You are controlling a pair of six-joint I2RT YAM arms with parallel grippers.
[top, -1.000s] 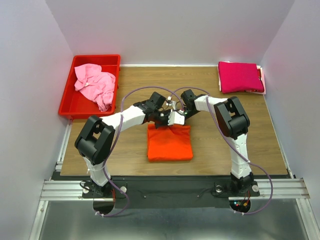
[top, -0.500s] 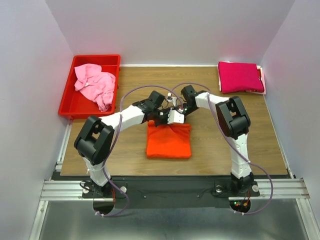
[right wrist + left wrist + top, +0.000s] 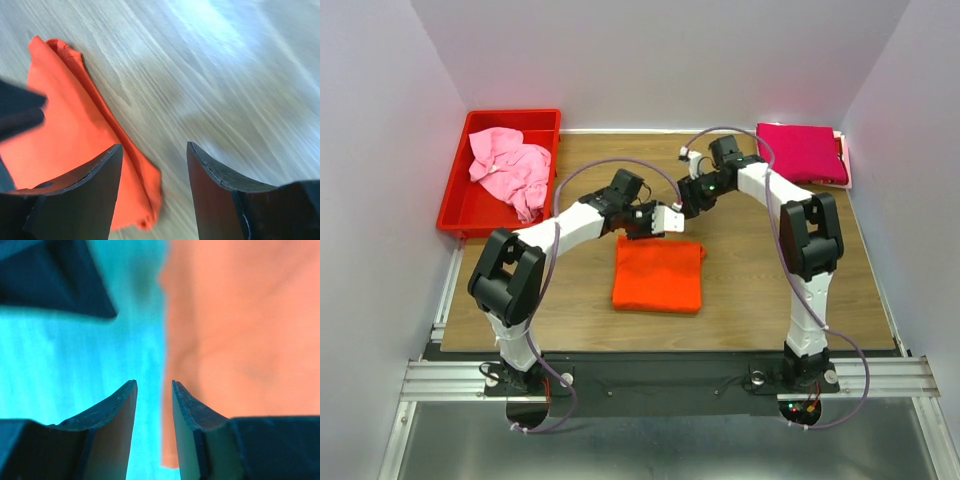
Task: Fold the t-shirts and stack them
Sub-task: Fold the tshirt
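The bright orange t-shirt point(image 3: 658, 276) lies folded flat on the table in the middle. It also shows in the left wrist view point(image 3: 240, 330) and the right wrist view point(image 3: 75, 135). My left gripper point(image 3: 667, 221) hovers just beyond its far edge, jaws a little apart with nothing between them point(image 3: 152, 385). My right gripper point(image 3: 688, 202) is open and empty, above and behind the shirt's far right corner point(image 3: 152, 147). The magenta t-shirt point(image 3: 800, 153) lies folded at the back right. The light pink t-shirt point(image 3: 508, 168) lies crumpled in the red bin point(image 3: 460, 215).
The red bin stands at the back left corner of the wooden table point(image 3: 760, 260). White walls close in the left, back and right sides. Something pale sticks out from under the magenta shirt point(image 3: 843, 150).
Both grippers have let go of the orange shirt's far edge. The right gripper has pulled back toward the far right. The left gripper moved slightly back. The shirt now lies flat.
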